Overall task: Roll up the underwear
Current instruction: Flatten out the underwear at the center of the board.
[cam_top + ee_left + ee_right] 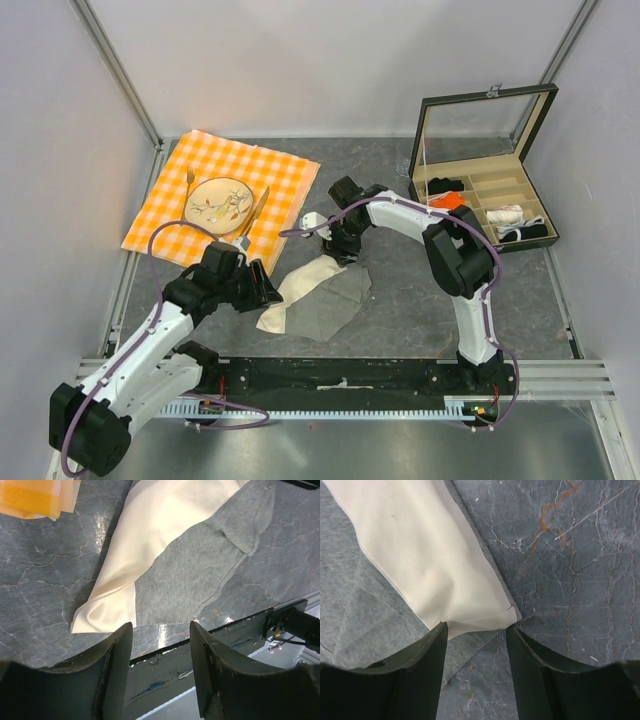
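Observation:
The underwear (335, 300) lies flat on the dark table, grey with a cream-white strip (300, 283) along its left side. My left gripper (268, 288) hovers at the strip's near-left end. In the left wrist view its fingers (160, 630) stand open with nothing between them, and the cream corner (100, 617) lies just beyond the tips. My right gripper (343, 256) is over the garment's far end. Its fingers (476, 630) are open, with the cream strip's end (470, 615) at the tips and grey cloth (350, 605) to the left.
An orange-and-white checked cloth (270, 175) at the back left carries a plate (220, 203) with a fork and a knife. An open compartment box (485, 200) with small garments stands at the back right. A black rail (340, 375) runs along the near edge.

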`<action>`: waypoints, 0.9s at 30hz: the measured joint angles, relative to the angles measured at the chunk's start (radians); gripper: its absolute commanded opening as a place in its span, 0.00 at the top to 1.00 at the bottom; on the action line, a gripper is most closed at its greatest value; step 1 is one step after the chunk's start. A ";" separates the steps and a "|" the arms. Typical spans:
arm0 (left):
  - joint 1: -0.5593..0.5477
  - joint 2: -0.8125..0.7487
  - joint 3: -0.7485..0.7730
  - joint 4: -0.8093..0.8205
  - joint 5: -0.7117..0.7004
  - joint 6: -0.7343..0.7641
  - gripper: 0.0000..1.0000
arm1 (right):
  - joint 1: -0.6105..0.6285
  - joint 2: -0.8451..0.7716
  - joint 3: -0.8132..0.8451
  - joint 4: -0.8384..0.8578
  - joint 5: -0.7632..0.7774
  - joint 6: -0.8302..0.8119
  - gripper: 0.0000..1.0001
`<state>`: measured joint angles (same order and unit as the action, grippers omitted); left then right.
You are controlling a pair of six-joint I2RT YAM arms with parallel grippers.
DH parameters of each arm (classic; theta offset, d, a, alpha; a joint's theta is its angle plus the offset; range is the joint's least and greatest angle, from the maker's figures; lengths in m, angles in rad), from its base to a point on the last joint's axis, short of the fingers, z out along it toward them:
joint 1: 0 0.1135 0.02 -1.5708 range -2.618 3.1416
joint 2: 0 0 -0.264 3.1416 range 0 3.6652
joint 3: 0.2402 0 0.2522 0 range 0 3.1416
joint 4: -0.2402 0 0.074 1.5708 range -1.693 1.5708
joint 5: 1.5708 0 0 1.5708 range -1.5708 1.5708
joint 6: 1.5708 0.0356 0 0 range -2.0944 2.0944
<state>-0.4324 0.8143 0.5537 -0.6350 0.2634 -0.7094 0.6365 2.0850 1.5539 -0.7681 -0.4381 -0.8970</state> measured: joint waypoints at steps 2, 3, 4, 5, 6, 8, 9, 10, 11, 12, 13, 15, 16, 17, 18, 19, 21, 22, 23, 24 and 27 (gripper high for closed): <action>0.000 0.022 0.000 0.001 -0.003 -0.001 0.44 | -0.005 0.008 0.000 0.008 -0.001 0.023 0.51; 0.000 0.035 0.000 0.002 -0.009 -0.002 0.44 | -0.007 0.009 0.000 0.011 -0.005 0.039 0.59; 0.000 0.050 -0.001 0.002 -0.016 -0.002 0.44 | -0.009 0.009 0.000 0.014 -0.011 0.049 0.64; 0.000 0.064 -0.002 0.002 -0.024 -0.004 0.45 | -0.010 0.009 0.000 0.018 -0.017 0.056 0.69; 0.000 0.077 -0.005 0.003 -0.029 -0.005 0.45 | -0.011 0.009 0.000 0.021 -0.027 0.066 0.79; 0.000 0.098 -0.007 0.005 -0.039 -0.008 0.45 | -0.014 0.009 0.000 0.022 -0.045 0.086 0.89; 0.000 0.109 -0.011 0.010 -0.048 -0.010 0.45 | -0.017 0.009 0.000 0.021 -0.060 0.100 0.95; 0.000 0.117 -0.014 0.013 -0.051 -0.012 0.45 | -0.022 0.009 0.000 0.021 -0.069 0.109 0.97; 0.000 0.125 -0.019 0.016 -0.054 -0.013 0.45 | -0.024 0.009 0.000 0.021 -0.079 0.117 0.98; 0.000 0.131 -0.022 0.017 -0.056 -0.014 0.46 | -0.029 0.008 0.000 0.020 -0.090 0.128 0.99; 0.000 0.138 -0.026 0.018 -0.057 -0.016 0.46 | -0.037 0.006 0.000 0.019 -0.102 0.139 1.00; -0.002 0.153 -0.031 0.025 -0.063 -0.019 0.46 | -0.060 -0.003 0.000 0.018 -0.127 0.162 1.00; -0.002 0.158 -0.032 0.027 -0.064 -0.019 0.46 | -0.077 -0.010 -0.001 0.018 -0.137 0.171 1.00; -0.002 0.165 -0.032 0.032 -0.064 -0.019 0.46 | -0.097 -0.019 -0.002 0.018 -0.146 0.181 1.00; -0.002 0.173 -0.032 0.040 -0.064 -0.019 0.46 | -0.115 -0.029 -0.006 0.019 -0.152 0.190 1.00; -0.002 0.181 -0.032 0.048 -0.064 -0.019 0.46 | -0.140 -0.044 -0.013 0.019 -0.158 0.197 1.00; -0.002 0.196 -0.032 0.068 -0.059 -0.018 0.46 | -0.188 -0.081 -0.032 0.019 -0.164 0.211 1.00; -0.002 0.206 -0.032 0.079 -0.053 -0.017 0.46 | -0.215 -0.099 -0.043 0.018 -0.166 0.214 1.00; -0.002 0.217 -0.032 0.092 -0.049 -0.016 0.46 | -0.238 -0.116 -0.051 0.018 -0.168 0.218 1.00; -0.003 0.229 -0.032 0.107 -0.045 -0.015 0.46 | -0.262 -0.130 -0.060 0.019 -0.170 0.221 1.00; -0.009 0.281 -0.030 0.150 -0.043 -0.002 0.46 | -0.322 -0.159 -0.085 0.017 -0.188 0.225 1.00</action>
<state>-0.4416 1.0954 0.5236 -0.4847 0.2207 -0.7109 0.3145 1.9259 1.4689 -0.7509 -0.6262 -0.6720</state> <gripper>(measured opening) 0.542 0.007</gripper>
